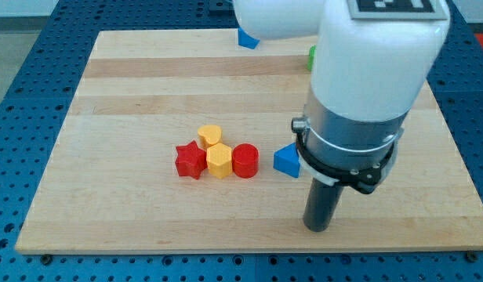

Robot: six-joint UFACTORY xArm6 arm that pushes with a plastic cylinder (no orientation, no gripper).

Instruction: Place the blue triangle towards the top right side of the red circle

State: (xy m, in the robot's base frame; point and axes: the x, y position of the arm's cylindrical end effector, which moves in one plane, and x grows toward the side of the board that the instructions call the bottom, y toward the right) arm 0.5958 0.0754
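The blue triangle (286,160) lies on the wooden board (132,94), just right of the red circle (245,160), with a small gap between them. My tip (317,229) rests on the board below and to the right of the blue triangle, apart from it. The arm's white and grey body hides the board above and to the right of the triangle.
A yellow hexagon block (219,160) touches the red circle's left side, with a red star (190,160) further left and a yellow heart-like block (209,135) above them. Another blue block (248,38) sits at the view's top edge. A green block (312,55) peeks from behind the arm.
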